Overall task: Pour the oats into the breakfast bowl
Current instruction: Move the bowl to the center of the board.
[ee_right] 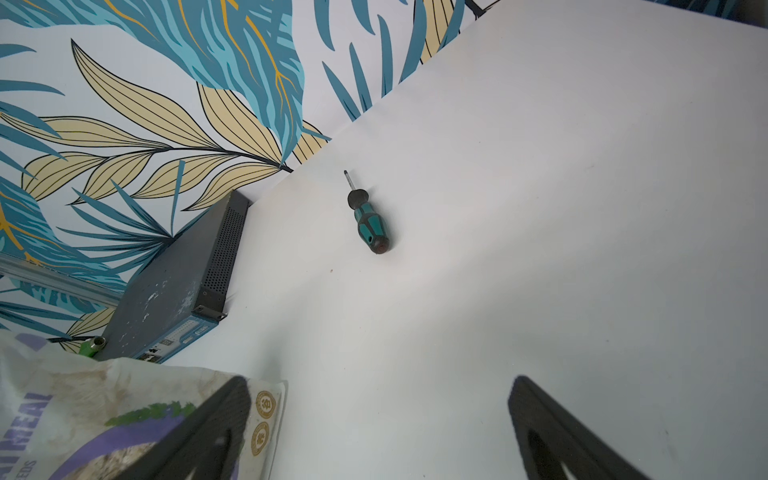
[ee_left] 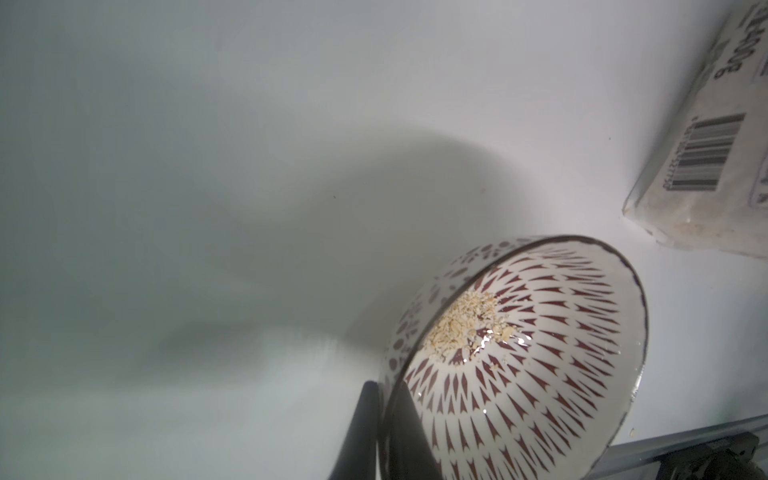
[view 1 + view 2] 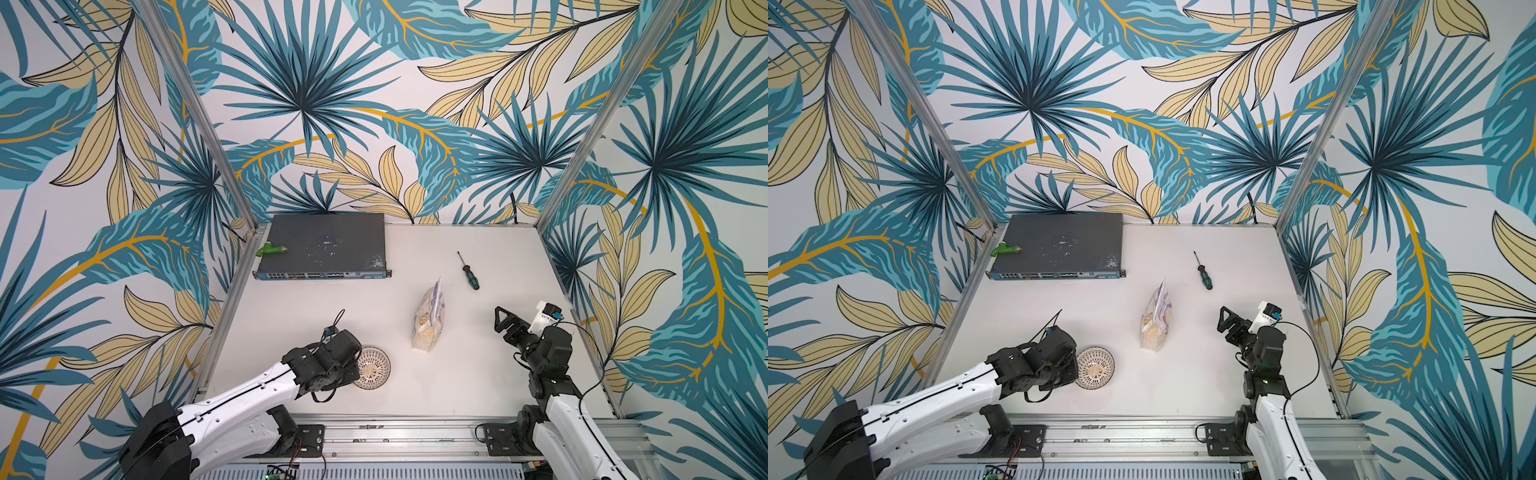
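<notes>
Oats (image 3: 424,332) stand in their upright bag (image 3: 433,305) mid the bench (image 3: 457,374) in both top views, apart from the breakfast bowl (image 3: 376,368) nearer the front edge; left jaws hidden there beneath the wrist; left wrist view: left jaws clamped on the bowl's rim — judged to steady it for pouring; a few oats lie inside; right wrist view: right jaws wide apart, empty, beside the bag — judged poised to grasp it.

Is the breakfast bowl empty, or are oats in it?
Nearly empty: the breakfast bowl holds only a small heap of oats at its bottom; most of its patterned inside shows bare.
</notes>
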Action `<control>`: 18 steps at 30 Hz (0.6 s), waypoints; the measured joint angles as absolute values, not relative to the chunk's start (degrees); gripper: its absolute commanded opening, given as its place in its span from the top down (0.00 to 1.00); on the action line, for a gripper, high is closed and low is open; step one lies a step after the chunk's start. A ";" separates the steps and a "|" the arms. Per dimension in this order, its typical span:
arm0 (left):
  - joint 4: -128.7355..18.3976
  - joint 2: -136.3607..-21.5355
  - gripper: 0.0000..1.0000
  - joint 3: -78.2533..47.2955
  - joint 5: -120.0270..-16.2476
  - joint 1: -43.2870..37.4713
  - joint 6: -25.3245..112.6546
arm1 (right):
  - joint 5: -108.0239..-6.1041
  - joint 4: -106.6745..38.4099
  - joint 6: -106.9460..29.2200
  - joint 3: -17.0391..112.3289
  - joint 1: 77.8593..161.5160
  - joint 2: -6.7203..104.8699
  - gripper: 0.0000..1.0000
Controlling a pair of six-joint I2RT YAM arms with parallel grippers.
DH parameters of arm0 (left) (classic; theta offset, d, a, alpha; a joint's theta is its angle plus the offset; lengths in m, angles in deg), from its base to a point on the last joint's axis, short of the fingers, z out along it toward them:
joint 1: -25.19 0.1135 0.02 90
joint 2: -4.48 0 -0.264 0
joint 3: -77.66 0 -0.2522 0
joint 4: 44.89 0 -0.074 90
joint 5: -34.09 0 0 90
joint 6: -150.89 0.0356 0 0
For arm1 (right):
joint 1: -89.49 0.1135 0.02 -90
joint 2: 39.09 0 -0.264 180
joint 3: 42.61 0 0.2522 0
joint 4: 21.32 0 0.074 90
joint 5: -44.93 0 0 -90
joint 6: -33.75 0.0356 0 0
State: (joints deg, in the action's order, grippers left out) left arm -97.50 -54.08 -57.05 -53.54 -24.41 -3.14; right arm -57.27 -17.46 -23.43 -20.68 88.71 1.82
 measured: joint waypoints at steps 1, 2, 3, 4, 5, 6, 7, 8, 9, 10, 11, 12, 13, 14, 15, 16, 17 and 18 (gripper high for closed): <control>-97.72 -54.98 0.98 -56.27 -53.12 -25.83 -3.73 | -57.38 -17.37 -23.43 -20.70 88.71 1.84 0.00; -97.79 -56.16 0.98 -55.35 -52.75 -27.15 -4.24 | -57.53 -17.35 -23.43 -20.70 88.73 1.86 0.00; -97.74 -57.30 0.98 -54.52 -52.33 -28.11 -4.72 | -57.60 -17.35 -23.43 -20.70 88.73 1.90 0.01; -97.70 -58.54 0.98 -53.69 -51.79 -29.09 -5.22 | -57.62 -17.35 -23.43 -20.73 88.73 1.92 0.00; -97.57 -59.72 0.98 -52.99 -51.37 -29.81 -5.57 | -57.62 -17.35 -23.43 -20.73 88.73 1.90 0.00; -97.39 -61.06 0.98 -52.29 -50.89 -30.53 -5.90 | -57.67 -17.32 -23.43 -20.73 88.73 1.92 0.01; -97.22 -62.41 0.98 -51.63 -50.56 -31.17 -6.34 | -57.80 -17.35 -23.43 -20.73 88.71 1.92 0.00; -96.87 -63.50 0.98 -51.09 -50.48 -31.69 -6.69 | -57.86 -17.32 -23.43 -20.73 88.73 1.92 0.00; -96.45 -64.58 0.98 -50.48 -50.39 -32.15 -6.93 | -57.97 -17.32 -23.45 -20.73 88.71 1.92 0.00; -95.93 -65.69 0.98 -49.75 -50.32 -32.57 -7.12 | -58.04 -17.32 -23.45 -20.73 88.71 1.92 0.00; -95.45 -66.70 0.98 -49.14 -50.28 -32.94 -7.34 | -58.08 -17.32 -23.45 -20.73 88.73 1.92 0.00; -95.08 -67.79 0.97 -48.46 -50.30 -33.31 -7.56 | -58.17 -17.32 -23.45 -20.73 88.71 1.92 0.01; -94.59 -68.82 0.96 -47.85 -50.32 -33.61 -7.71 | -58.23 -17.28 -23.43 -20.73 88.71 1.99 0.00; -94.00 -69.58 0.95 -47.44 -50.37 -33.83 -7.80 | -58.32 -17.19 -23.43 -20.73 88.73 2.10 0.00; -93.50 -70.28 0.92 -47.07 -50.52 -34.05 -7.98 | -58.41 -17.13 -23.45 -20.73 88.71 2.21 0.00; -92.98 -70.78 0.88 -46.93 -50.78 -34.14 -8.02 | -58.43 -17.08 -23.45 -20.73 88.71 2.30 0.00; -92.56 -71.22 0.82 -46.83 -50.94 -34.23 -8.15 | -58.43 -16.95 -23.45 -20.73 88.71 2.38 0.00; -92.50 -71.61 0.74 -46.65 -51.04 -34.29 -8.00 | -58.43 -16.91 -23.45 -20.73 88.71 2.51 0.01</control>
State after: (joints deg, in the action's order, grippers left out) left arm -92.50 -71.61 -46.65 -51.04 -34.29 -8.00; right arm -58.43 -16.91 -23.45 -20.73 88.71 2.51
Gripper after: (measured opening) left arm 0.161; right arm 0.994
